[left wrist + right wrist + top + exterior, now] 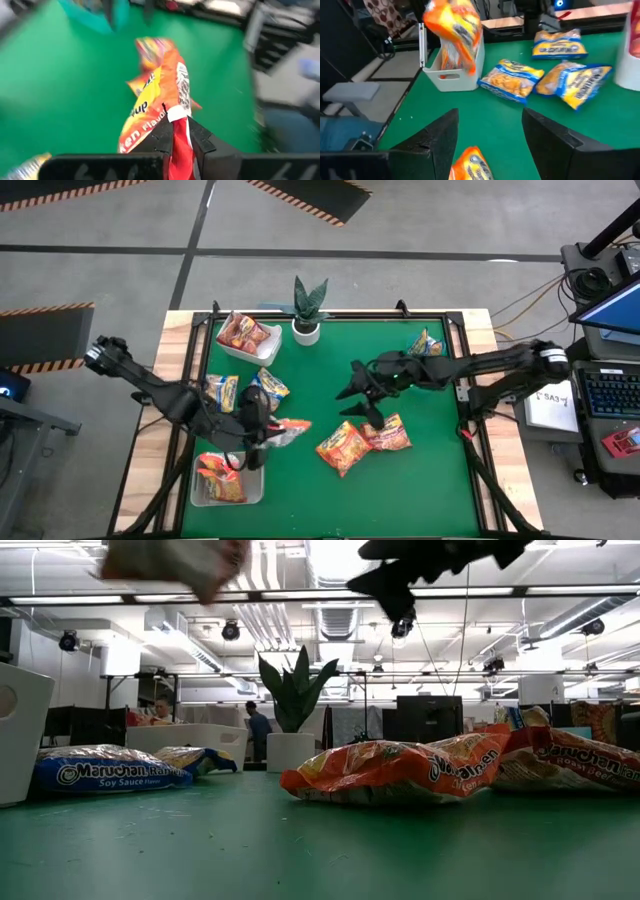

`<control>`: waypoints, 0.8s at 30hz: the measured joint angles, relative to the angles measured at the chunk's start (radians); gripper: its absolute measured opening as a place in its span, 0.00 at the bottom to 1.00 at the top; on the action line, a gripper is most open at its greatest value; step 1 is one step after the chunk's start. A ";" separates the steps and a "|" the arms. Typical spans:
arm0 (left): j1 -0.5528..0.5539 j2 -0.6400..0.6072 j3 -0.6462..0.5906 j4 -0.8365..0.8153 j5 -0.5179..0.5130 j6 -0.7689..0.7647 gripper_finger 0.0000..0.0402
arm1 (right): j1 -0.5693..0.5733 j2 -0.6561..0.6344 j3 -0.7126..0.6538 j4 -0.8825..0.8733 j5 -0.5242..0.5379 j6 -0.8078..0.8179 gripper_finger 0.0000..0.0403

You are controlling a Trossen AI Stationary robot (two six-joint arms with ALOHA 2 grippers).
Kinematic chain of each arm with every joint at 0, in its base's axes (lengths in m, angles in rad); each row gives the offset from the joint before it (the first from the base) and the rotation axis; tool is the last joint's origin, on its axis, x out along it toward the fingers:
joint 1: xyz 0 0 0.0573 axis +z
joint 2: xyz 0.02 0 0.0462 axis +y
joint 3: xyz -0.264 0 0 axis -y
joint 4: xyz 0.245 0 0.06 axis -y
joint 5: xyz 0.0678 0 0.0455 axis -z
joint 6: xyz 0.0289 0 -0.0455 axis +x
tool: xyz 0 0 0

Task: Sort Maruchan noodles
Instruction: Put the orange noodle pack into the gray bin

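The left gripper [268, 442] pinches an orange noodle packet [290, 430] above the green bench [420, 490], seemingly beside a white tray [197, 492]. The right gripper [352, 400] hovers with fingers [437, 140] apart over 2 packets [362, 442].

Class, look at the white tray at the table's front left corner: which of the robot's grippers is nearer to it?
Left. The left gripper, shut on an orange packet, hangs beside the tray; the right gripper is mid-table, far off.

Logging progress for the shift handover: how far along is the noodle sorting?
Partly done: packets already lie in the near tray and the far tray. In hand: the left tool lifts an orange packet. The right tool is open, empty. Blue packets and orange-red packets remain on the mat.
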 joint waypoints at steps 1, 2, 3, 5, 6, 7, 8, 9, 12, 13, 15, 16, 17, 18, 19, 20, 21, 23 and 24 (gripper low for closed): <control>-0.006 0.001 0.033 -0.054 0.051 -0.020 0.00 | -0.001 -0.019 -0.001 -0.012 0.001 -0.015 0.51; -0.014 0.002 0.063 -0.101 0.100 -0.031 0.00 | -0.001 -0.038 -0.002 -0.023 0.000 -0.035 0.51; -0.028 0.004 0.085 -0.136 0.136 -0.035 0.00 | 0.000 -0.055 -0.005 -0.029 -0.001 -0.054 0.50; -0.061 0.013 0.107 -0.188 0.166 -0.051 0.00 | 0.001 -0.076 -0.010 -0.031 -0.002 -0.081 0.49; -0.077 0.019 0.110 -0.210 0.170 -0.071 0.00 | 0.001 -0.083 -0.013 -0.037 -0.002 -0.088 0.49; -0.091 0.024 0.110 -0.233 0.182 -0.100 0.00 | 0.001 -0.087 -0.014 -0.043 -0.002 -0.094 0.48; -0.101 0.030 0.109 -0.252 0.209 -0.131 0.00 | 0.001 -0.088 -0.014 -0.043 -0.002 -0.103 0.48; -0.107 0.036 0.106 -0.267 0.245 -0.161 0.00 | 0.001 -0.088 -0.014 -0.042 -0.001 -0.109 0.47; -0.109 0.069 0.087 -0.311 0.363 -0.258 0.00 | 0.000 -0.082 -0.015 -0.042 -0.001 -0.133 0.46; -0.109 0.086 0.082 -0.325 0.385 -0.280 0.00 | 0.000 -0.080 -0.015 -0.042 -0.001 -0.141 0.46; -0.109 0.122 0.078 -0.322 0.413 -0.289 0.00 | 0.000 -0.076 -0.015 -0.045 -0.001 -0.162 0.45; -0.109 0.140 0.078 -0.313 0.429 -0.283 0.00 | 0.000 -0.076 -0.015 -0.044 -0.001 -0.166 0.45; -0.109 0.159 0.079 -0.310 0.451 -0.272 0.00 | 0.000 -0.076 -0.015 -0.042 -0.001 -0.168 0.45; -0.108 0.181 0.083 -0.312 0.474 -0.263 0.00 | 0.000 -0.076 -0.015 -0.041 -0.001 -0.169 0.45; -0.109 0.201 0.089 -0.314 0.494 -0.258 0.00 | 0.000 -0.076 -0.015 -0.042 -0.001 -0.169 0.45; -0.110 0.218 0.093 -0.314 0.509 -0.257 0.00 | 0.000 -0.076 -0.015 -0.043 -0.001 -0.170 0.45; -0.112 0.229 0.096 -0.315 0.515 -0.257 0.00 | 0.000 -0.076 -0.015 -0.043 -0.001 -0.170 0.45; -0.121 0.245 0.105 -0.312 0.514 -0.255 0.00 | 0.000 -0.076 -0.015 -0.046 -0.001 -0.170 0.45; -0.128 0.252 0.108 -0.310 0.509 -0.254 0.00 | 0.000 -0.076 -0.015 -0.054 -0.001 -0.170 0.45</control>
